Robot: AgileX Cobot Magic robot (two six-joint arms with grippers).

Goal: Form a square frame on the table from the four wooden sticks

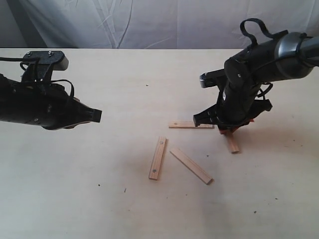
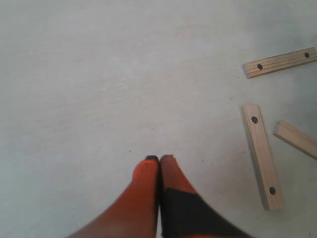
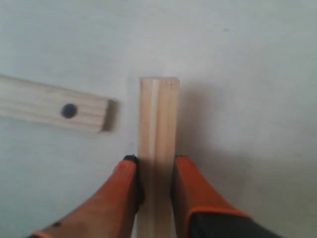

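Right gripper (image 3: 155, 168) clamped on a stick (image 3: 158, 114) — corner placement.
I'd butt its far tip against the holed stick (image 3: 54, 106) just beside my fingers.

Light-tan sticks (image 1: 157, 158), some w/ dark holes; table (image 1: 99, 199) pale cream; right gripper (image 3: 154, 163) orange/black.

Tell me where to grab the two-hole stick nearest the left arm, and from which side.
I'd take the two-hole stick at mid-length, between its holes, coming straight down with the jaws across its narrow width. It lies flat on the table, so only the long edges offer purchase, and the diagonal stick lies close beside one end.
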